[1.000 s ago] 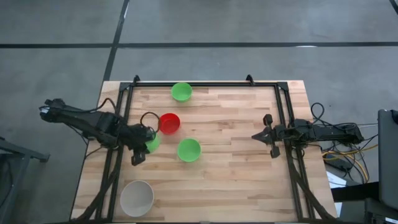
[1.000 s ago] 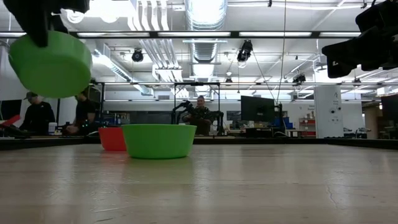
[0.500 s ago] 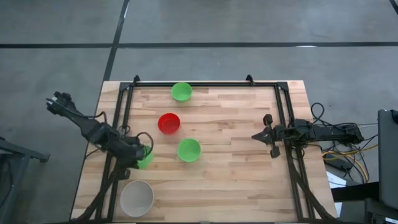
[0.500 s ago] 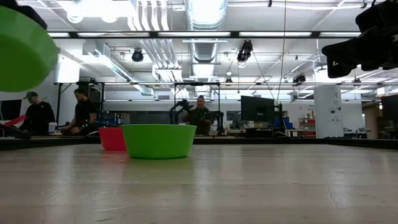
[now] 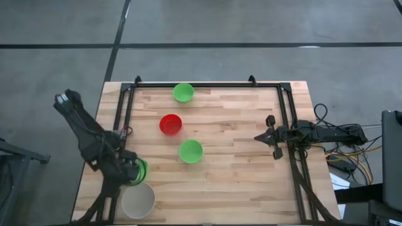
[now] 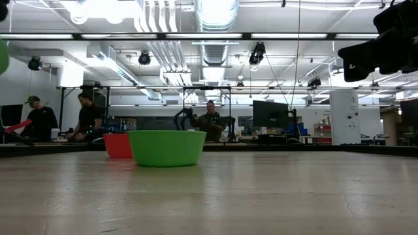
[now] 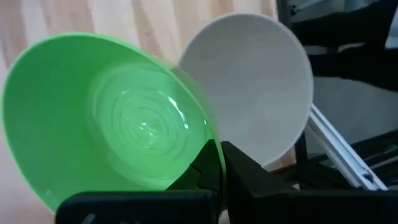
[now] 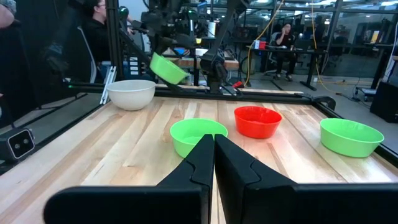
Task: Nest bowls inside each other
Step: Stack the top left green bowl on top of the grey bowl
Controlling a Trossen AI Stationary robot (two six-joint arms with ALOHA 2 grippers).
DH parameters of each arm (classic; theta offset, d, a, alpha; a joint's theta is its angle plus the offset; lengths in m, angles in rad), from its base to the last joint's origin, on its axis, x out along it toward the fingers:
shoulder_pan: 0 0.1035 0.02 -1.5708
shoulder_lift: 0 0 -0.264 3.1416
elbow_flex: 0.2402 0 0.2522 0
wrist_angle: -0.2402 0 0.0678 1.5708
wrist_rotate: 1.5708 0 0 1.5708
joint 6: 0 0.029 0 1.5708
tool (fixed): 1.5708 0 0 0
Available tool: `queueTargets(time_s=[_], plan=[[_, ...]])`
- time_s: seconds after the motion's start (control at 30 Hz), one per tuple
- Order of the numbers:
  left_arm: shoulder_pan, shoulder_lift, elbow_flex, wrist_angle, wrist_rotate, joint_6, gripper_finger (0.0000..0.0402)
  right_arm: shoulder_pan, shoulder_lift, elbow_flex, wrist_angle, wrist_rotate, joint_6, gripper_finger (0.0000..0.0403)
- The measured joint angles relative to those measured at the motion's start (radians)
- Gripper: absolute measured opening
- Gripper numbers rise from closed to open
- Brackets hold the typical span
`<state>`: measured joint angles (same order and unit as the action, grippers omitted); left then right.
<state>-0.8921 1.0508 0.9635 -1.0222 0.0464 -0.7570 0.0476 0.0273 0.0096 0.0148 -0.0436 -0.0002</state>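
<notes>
The left end effector point(image 5: 133, 174) is clamped on the rim of a green bowl point(image 5: 138, 169), holding it tilted in the air just at 12 o'clock of the cream bowl point(image 5: 138, 200) near the table point(image 5: 239, 176) corner. The red bowl point(image 5: 170, 124) and two other green bowls point(image 5: 190, 151) sit toward the middle and far edge. The right end effector point(image 5: 259, 137) waits at the table's 3 o'clock edge, fingers together.

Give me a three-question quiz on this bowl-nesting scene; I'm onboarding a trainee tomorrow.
1. True or false: the left gripper is shut on a green bowl.
2. Which bowl lies right beside the held one? A) red bowl B) cream bowl C) none
3. How many green bowls rest on the table, unheld?

Key:
1. True; it pinches the rim, bowl tilted in the air.
2. B, the cream bowl, near the table's front left corner; the red bowl sits farther off.
3. Two. The right gripper waits shut at the right edge.
</notes>
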Motion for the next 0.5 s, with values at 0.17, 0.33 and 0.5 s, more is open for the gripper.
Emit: queueTargets(time_s=[0.17,0.33,0.5], plan=[[-0.023,0.066,0.098,-0.002,-0.039,0.068,0.0005,0.000,0.000,0.000,0.000,0.000,0.000,0.0009],[-0.028,0.131,0.196,-0.016,-0.121,0.090,0.0005,0.000,0.000,0.000,0.000,0.000,0.000,0.0009],[-0.033,0.214,0.268,-0.035,-0.138,0.030,0.0005,0.000,0.000,0.000,0.000,0.000,0.000,0.0009]])
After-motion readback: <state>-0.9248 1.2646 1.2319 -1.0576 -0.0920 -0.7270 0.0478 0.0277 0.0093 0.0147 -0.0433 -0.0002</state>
